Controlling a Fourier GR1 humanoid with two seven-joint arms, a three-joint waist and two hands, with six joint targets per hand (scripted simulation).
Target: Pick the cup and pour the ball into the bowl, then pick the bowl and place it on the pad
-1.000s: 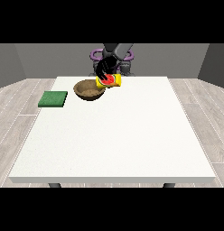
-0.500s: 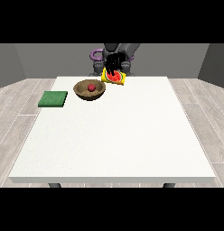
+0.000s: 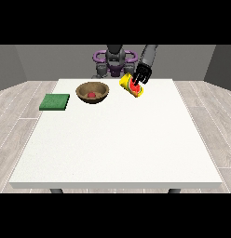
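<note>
- Take the bowl (image 3: 92, 91) as your landmark: it is brown, sits upright on the white table (image 3: 117, 139) toward the robot's edge, and no hand touches it.
- Inside the bowl you can see the red ball (image 3: 91, 95) resting at the bottom.
- To the view's right of the bowl, and clearly apart from it, you see the yellow cup (image 3: 132, 86) with a red patch on its side. It is tilted well off upright, leaning over toward the bowl side.
- The hand at the view's right (image 3: 142, 74) is on that cup from above, its black fingers curled down over the cup's upper part, so it is clamped on the cup. Whether the cup's lower end touches the table you cannot tell.
- To the view's left of the bowl, a little nearer the camera and well apart from it, lies the green pad (image 3: 55, 102), flat on the table by its left edge, with nothing on it.
- Behind the bowl, at the table's far edge, stands the robot's torso (image 3: 115, 59). You cannot make out a second hand anywhere.
</note>
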